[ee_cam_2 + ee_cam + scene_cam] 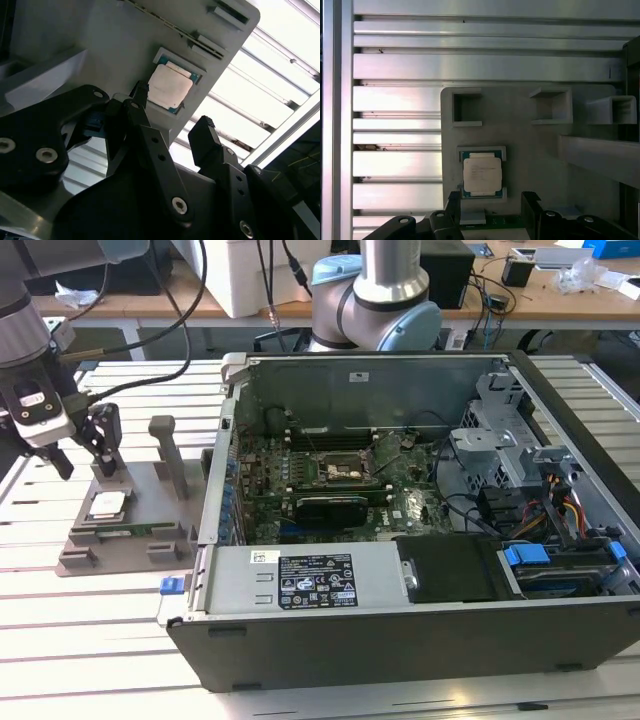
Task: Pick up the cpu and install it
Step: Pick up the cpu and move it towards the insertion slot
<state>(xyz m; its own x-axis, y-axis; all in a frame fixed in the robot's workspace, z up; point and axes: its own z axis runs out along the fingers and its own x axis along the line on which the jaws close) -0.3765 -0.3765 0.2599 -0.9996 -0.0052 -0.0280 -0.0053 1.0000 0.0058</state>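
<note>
cpu [482, 173]: seated flat in grey tray [535, 155] pocket. gripper [491, 200]: held above it, jaws spread wide, nothing gripped; cpu is centred between fingertips [454, 201], untouched.

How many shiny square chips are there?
1. The cpu lies in a recess of the grey holder, at the exterior view's left of the open computer case, close to the open pincer. Others could hide inside it.
</note>
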